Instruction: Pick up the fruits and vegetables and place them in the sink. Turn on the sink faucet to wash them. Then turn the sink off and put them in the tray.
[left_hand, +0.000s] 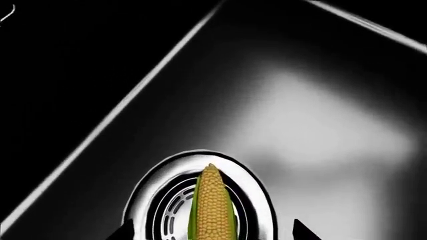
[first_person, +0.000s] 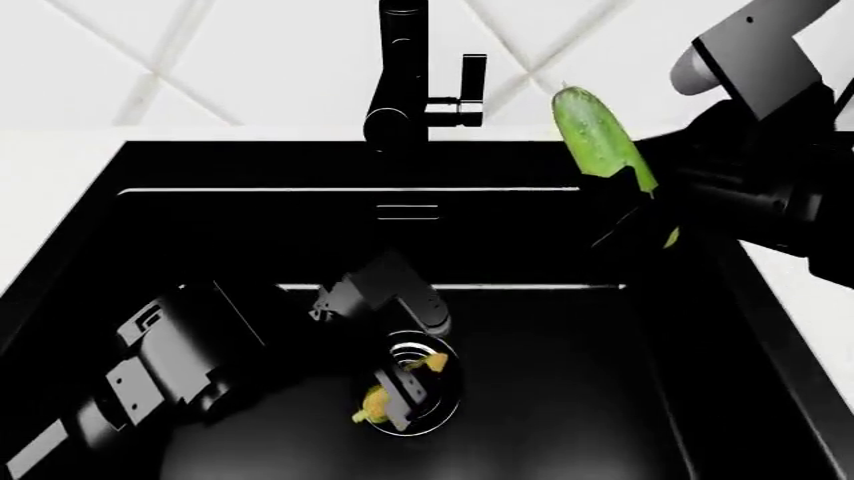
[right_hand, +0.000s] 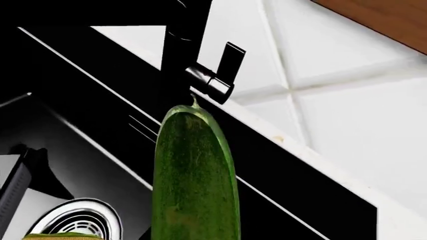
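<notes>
The yellow corn cob (left_hand: 212, 205) with its green husk lies over the round drain (left_hand: 160, 200) on the floor of the black sink (first_person: 574, 400). My left gripper (left_hand: 213, 233) is open, one fingertip on each side of the cob and apart from it. In the head view that left gripper (first_person: 400, 385) is low in the basin at the corn (first_person: 378, 402). My right gripper (first_person: 643, 205) is shut on the green cucumber (first_person: 594, 130), held tilted above the sink's right rim, close to the faucet (first_person: 400, 70) and its side lever (first_person: 471, 85). The cucumber (right_hand: 193, 175) stands in the lower middle of the right wrist view. The tray is out of view.
White counter (first_person: 54, 170) surrounds the sink, with a white tiled wall (first_person: 267, 50) behind the faucet (right_hand: 180, 50). My left arm (first_person: 187, 370) takes up the basin's left half. A brown wooden edge (right_hand: 387, 20) shows above the wall in the right wrist view.
</notes>
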